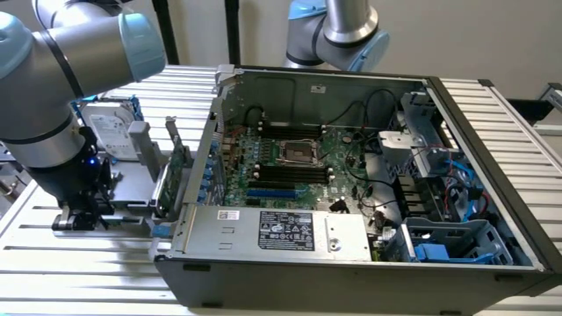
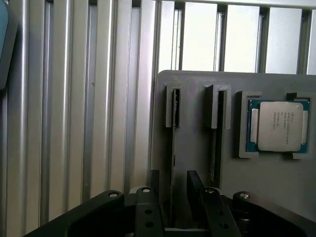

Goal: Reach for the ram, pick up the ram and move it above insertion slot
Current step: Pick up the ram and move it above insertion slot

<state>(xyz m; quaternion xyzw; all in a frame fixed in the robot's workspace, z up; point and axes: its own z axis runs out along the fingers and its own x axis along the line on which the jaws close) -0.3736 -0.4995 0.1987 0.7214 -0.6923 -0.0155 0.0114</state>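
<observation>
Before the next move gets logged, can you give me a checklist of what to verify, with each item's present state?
1. Claw open: ok, its fingers stand apart.
2. Claw lined up on the ram: ok, the edge-on stick runs between the fingers.
3. Ram gripped: not ok, the claw has not closed on it.
4. Ram seated in the gray holder: ok, it stands on edge in its slot.
5. Processor clear of the claw: ok, it lies in its own pocket off to one side.
6. Memory slots on the board free: ok, they stand empty.
</observation>
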